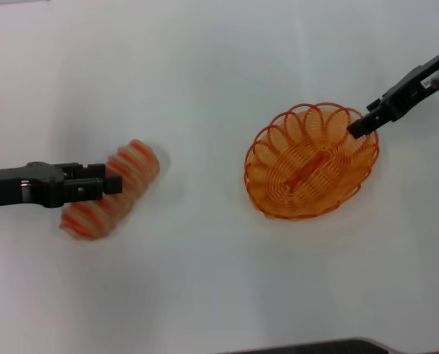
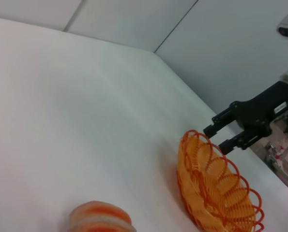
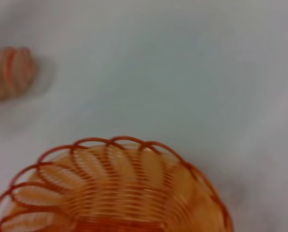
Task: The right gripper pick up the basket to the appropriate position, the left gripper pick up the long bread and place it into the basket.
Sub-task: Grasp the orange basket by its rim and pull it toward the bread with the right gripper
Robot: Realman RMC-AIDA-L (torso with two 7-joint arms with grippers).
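Note:
The long bread (image 1: 130,168), tan with orange stripes, lies slanted at the left of the white table. My left gripper (image 1: 113,181) reaches in from the left and is shut across the bread's middle. The end of the bread (image 2: 100,218) shows in the left wrist view. The orange wire basket (image 1: 278,175) stands right of centre, empty. My right gripper (image 1: 359,125) is at the basket's far right rim. The left wrist view shows the right gripper (image 2: 222,137) with its fingers apart, just off the basket's rim (image 2: 202,145). The basket (image 3: 110,193) and the bread (image 3: 8,72) also show in the right wrist view.
The white table (image 1: 204,74) carries only the bread and the basket. A dark edge (image 1: 330,346) shows at the front. The table's far edge meets a grey wall (image 2: 148,48) in the left wrist view.

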